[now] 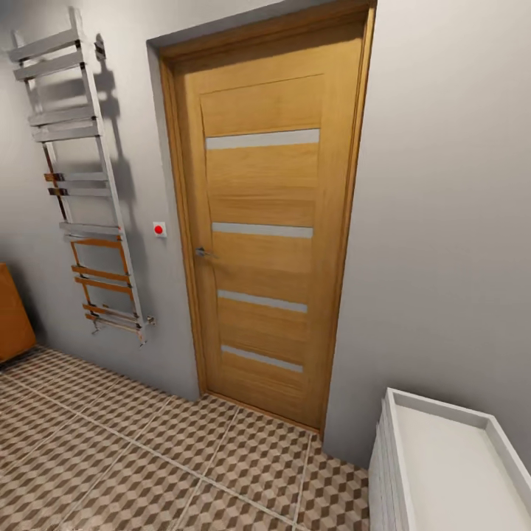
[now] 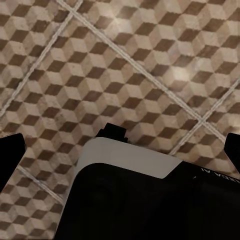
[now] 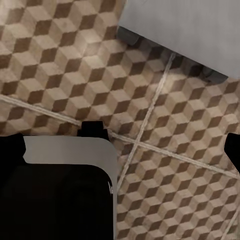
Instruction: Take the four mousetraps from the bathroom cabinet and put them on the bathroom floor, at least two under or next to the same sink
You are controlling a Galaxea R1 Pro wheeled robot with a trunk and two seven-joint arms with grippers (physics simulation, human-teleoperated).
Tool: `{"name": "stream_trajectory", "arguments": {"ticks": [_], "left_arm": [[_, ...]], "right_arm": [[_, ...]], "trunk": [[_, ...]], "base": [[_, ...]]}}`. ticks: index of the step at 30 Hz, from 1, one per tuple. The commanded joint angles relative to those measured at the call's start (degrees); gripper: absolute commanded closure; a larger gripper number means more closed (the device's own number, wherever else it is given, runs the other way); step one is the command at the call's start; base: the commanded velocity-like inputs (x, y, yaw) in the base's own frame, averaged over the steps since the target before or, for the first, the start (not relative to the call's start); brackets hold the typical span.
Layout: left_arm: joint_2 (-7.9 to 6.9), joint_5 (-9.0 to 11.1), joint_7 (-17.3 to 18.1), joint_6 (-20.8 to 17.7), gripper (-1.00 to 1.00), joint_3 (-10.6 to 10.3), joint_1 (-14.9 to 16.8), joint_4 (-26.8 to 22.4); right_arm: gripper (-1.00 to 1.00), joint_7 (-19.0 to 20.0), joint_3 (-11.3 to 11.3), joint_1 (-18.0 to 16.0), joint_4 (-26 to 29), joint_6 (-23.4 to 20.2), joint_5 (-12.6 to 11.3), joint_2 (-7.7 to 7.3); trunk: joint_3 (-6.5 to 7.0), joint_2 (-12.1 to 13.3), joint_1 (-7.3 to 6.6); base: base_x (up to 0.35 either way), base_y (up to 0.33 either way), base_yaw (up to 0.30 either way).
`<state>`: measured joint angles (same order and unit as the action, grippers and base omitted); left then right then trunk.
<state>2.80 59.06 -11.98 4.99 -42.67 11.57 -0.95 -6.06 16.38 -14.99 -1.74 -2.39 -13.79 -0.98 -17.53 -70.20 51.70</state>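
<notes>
You are facing the tall wooden door (image 1: 264, 221) with its grey stripes, the towel rail (image 1: 81, 184) on the wall beside it and a small red button (image 1: 158, 229) between them. At the far left edge of the head view there is an orange-brown corner, probably the cabinet (image 1: 13, 313), but too little of it shows to be sure. At the lower right stands the white drawer unit (image 1: 442, 464) with its tray-like top.

No mousetrap can be seen in these pictures, so I cannot tell you where they lie; by the task they should be inside the cabinet, and you must turn left toward it.

Both arms hang over the bathroom floor (image 1: 147, 457). In the left wrist view the left end effector (image 2: 122, 145) has its dark fingertips (image 2: 11, 150) at the two opposite edges of the picture, so it is spread wide and holds nothing. The right end effector (image 3: 125, 147) is the same, wide apart and empty.

As a judgement only: the traps should be very light, stiff and flat, smaller than the end effector. I would pinch one across the short sides of the wooden base, away from the metal spring parts, which may slip or shift. Press gently, because such a thin thing can easily tip or slide out.
</notes>
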Motion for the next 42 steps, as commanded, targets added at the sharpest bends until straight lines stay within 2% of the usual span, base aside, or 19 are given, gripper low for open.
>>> {"name": "stream_trajectory", "arguments": {"ticks": [1, 42], "left_arm": [[0.01, 0.4, -0.2, 0.1, -1.0, -0.5, 0.0, 0.0], [0.01, 0.4, -0.2, 0.1, -1.0, -0.5, 0.0, 0.0]], "right_arm": [[-1.0, -0.1, 0.5, 0.0, 0.0, -0.2, -0.5, 0.01], [-1.0, -0.1, 0.5, 0.0, 0.0, -0.2, -0.4, 0.01]], "trunk": [[-0.07, 0.0, 0.0], [-0.07, 0.0, 0.0]], "base": [[0.0, 0.0, 0.289], [0.0, 0.0, 0.289]]}}
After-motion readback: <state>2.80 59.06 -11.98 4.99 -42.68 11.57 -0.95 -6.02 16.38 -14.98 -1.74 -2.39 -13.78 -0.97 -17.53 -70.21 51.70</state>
